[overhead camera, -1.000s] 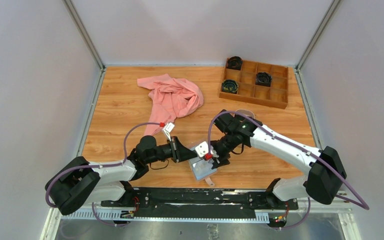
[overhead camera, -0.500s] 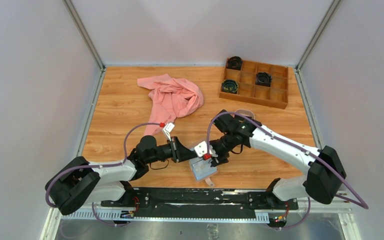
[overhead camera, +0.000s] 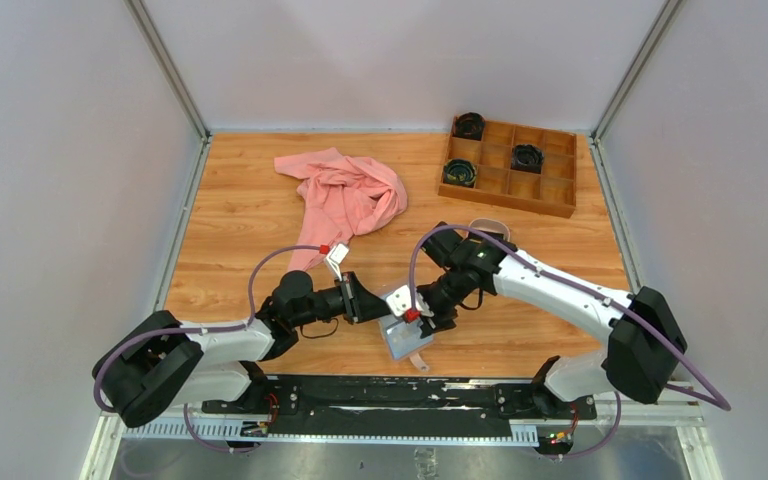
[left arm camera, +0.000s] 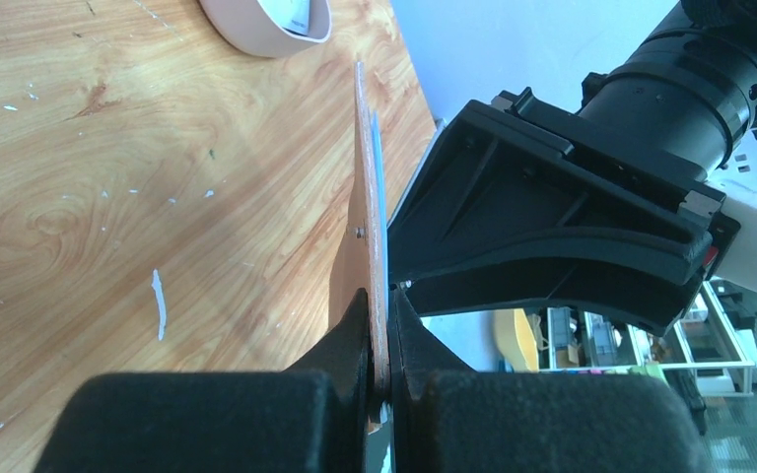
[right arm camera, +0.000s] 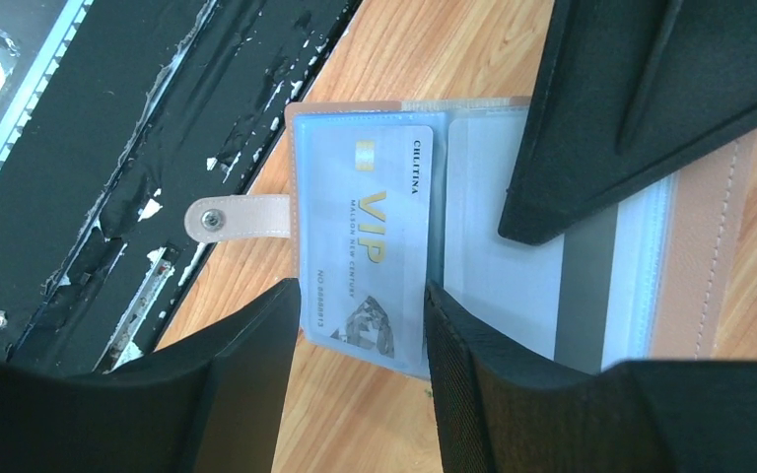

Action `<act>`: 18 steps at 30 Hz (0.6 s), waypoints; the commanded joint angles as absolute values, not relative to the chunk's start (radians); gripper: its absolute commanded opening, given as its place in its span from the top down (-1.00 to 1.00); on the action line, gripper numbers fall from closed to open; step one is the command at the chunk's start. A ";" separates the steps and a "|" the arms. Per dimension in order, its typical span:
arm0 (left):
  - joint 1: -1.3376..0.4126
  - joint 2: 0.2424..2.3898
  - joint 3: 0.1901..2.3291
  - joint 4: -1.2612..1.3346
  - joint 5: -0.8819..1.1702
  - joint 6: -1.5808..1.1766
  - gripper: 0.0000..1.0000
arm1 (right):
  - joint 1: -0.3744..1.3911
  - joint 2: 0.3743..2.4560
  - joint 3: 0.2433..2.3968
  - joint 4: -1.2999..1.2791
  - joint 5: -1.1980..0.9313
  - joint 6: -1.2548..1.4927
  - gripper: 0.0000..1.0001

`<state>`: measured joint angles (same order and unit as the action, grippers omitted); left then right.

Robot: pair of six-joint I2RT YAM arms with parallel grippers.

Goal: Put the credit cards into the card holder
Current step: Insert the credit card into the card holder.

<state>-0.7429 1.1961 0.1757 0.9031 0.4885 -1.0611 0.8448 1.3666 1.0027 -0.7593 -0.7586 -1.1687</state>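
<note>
Top external shows the card holder [overhead camera: 407, 342] held open above the wooden table [overhead camera: 230, 230], close to the near edge and between the two arms. Both hands meet over it: the left hand [overhead camera: 374, 306] comes in from the left and the right hand [overhead camera: 422, 318] from the right. In the left wrist view, the left hand [left arm camera: 379, 330] is clamped tight on the tan cover [left arm camera: 363, 227]. The cover is seen edge-on and is held above the table, with the pale blue lining just behind it. An oval pinkish tray [left arm camera: 266, 25] sits farther off on the wood. In the right wrist view, the holder's [right arm camera: 695, 256] blue pockets lie spread flat, and its snap strap [right arm camera: 227, 219] points towards the black rail. A whitish credit card [right arm camera: 365, 197] marked VIP sits in the left pocket, and a grey-striped card [right arm camera: 586, 286] shows in the right one. The right hand's [right arm camera: 363, 325] fingers stand partly apart, with the near end of the VIP card between them. I cannot tell whether they press on its edges.
</note>
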 commanded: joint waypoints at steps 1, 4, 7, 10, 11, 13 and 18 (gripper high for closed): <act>-0.747 1.198 0.194 0.978 0.507 -1.081 1.00 | 0.866 1.385 0.988 -0.783 -0.773 -1.176 -0.06; -0.746 1.197 0.195 0.959 0.501 -1.067 1.00 | 0.869 1.383 0.993 -0.807 -0.799 -1.198 -0.05; -0.746 1.197 0.198 0.937 0.496 -1.055 1.00 | 0.873 1.381 0.995 -0.825 -0.817 -1.211 -0.04; -0.746 1.197 0.199 0.928 0.494 -1.046 1.00 | 0.873 1.381 1.003 -0.825 -0.813 -1.205 -0.06; -0.747 1.197 0.199 0.921 0.494 -1.039 1.00 | 0.872 1.377 1.012 -0.824 -0.807 -1.191 -0.07; -0.747 1.197 0.195 0.908 0.493 -1.026 1.00 | 0.871 1.365 1.044 -0.825 -0.787 -1.137 -0.10; -0.747 1.207 0.183 0.882 0.478 -0.996 1.00 | 0.820 1.296 1.077 -0.863 -0.845 -1.113 -0.14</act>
<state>-0.7429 1.1961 0.1757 0.8803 0.4866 -1.0325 0.8551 1.3640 1.0348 -0.7971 -0.7788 -1.1435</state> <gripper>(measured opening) 0.030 0.566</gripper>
